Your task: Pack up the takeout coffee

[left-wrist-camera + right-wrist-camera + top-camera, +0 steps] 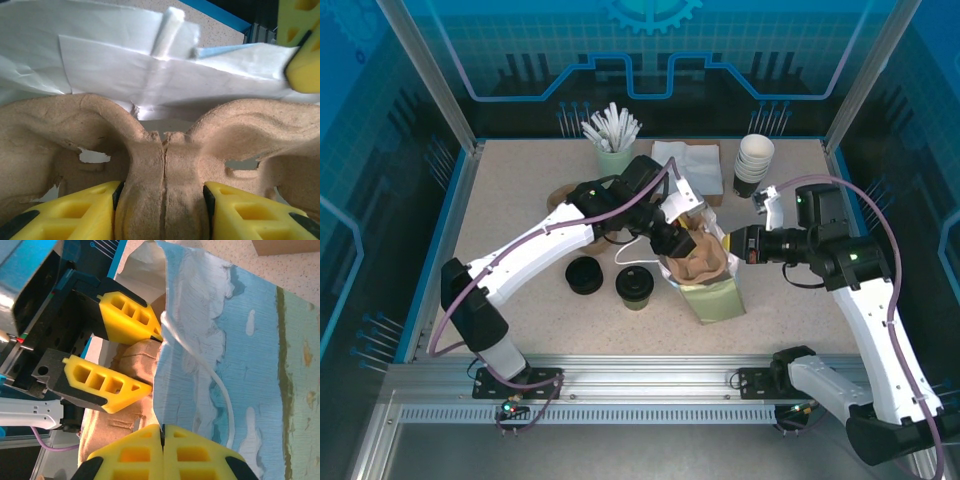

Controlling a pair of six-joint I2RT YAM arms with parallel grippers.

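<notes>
Left gripper clamped on the centre ridge of the pulp carrier, a finger on each side. Carrier sits in the mouth of the paper bag, mid-bench. Right gripper pinched shut on the bag's rim from the right, fingertips meeting on the paper. Takeout coffee stands on the bench just left of the bag, not touching, lid on. Loose lid just beside it, further left. Bare bench from the coffee to the near edge.

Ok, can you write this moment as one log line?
left gripper: gripping cardboard cup tray at bag mouth | right gripper: pinching bag edge | coffee cup: on table, not packed
</notes>
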